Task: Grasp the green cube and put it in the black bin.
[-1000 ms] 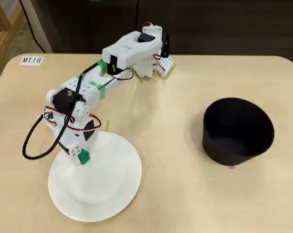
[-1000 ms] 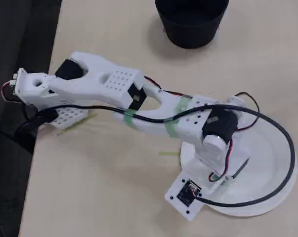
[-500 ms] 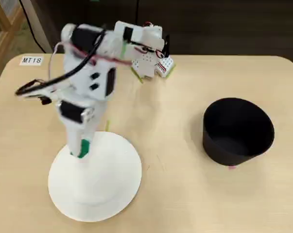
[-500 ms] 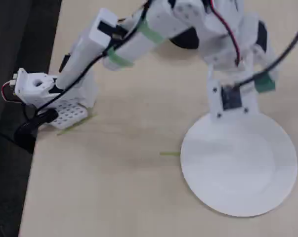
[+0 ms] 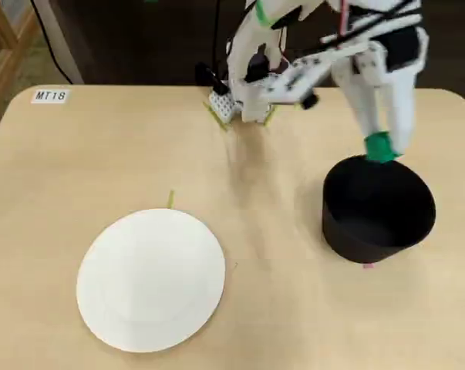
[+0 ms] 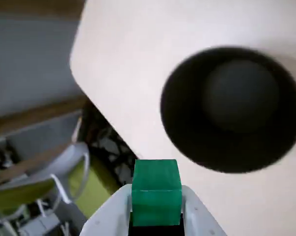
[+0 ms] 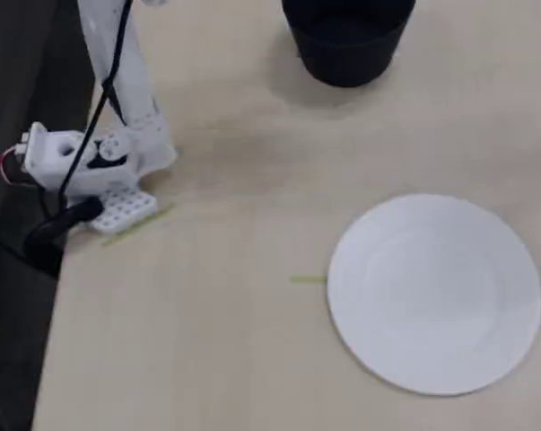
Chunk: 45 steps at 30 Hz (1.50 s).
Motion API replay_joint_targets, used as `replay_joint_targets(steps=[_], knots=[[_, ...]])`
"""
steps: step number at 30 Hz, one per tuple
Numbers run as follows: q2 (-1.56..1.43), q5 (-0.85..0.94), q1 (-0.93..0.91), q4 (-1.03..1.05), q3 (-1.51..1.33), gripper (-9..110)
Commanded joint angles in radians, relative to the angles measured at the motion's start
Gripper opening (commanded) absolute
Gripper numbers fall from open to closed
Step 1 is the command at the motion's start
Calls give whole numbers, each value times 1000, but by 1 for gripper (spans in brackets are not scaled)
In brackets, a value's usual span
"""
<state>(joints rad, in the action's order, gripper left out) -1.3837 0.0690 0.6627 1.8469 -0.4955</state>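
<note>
My white gripper point(image 5: 383, 149) is shut on the green cube point(image 5: 379, 146) and holds it in the air just above the far rim of the black bin point(image 5: 379, 210). In the wrist view the green cube point(image 6: 156, 189) sits between the two white fingers point(image 6: 197, 214) at the bottom, and the black bin point(image 6: 231, 108) lies open and empty ahead, a little to the right. In a fixed view only the lower part of the black bin point(image 7: 346, 36) shows at the top; the gripper and cube are out of that frame.
A white plate point(image 5: 150, 277) lies on the table's front left, also shown in a fixed view point(image 7: 433, 292). The arm's base point(image 5: 244, 104) stands at the far edge of the table. A table edge point(image 6: 103, 118) and chairs beyond it show in the wrist view.
</note>
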Motion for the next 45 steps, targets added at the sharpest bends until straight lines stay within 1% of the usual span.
replay_joint_targets(steps=[1,7,12,17,19,24,26,32,38,45], knots=[[-8,-35,84,-2,-83,0],[67,-55,97,-38,-195,0],[63,-55,94,-192,-324,0],[43,-57,87,-298,-428,0],[8,-60,81,-347,-500,0],[-184,-86,54,-572,-822,0],[-224,-91,43,-624,-891,0],[-242,-84,14,-627,-923,0],[-383,-107,9,-811,-1180,0],[-403,-112,11,-857,-1229,0]])
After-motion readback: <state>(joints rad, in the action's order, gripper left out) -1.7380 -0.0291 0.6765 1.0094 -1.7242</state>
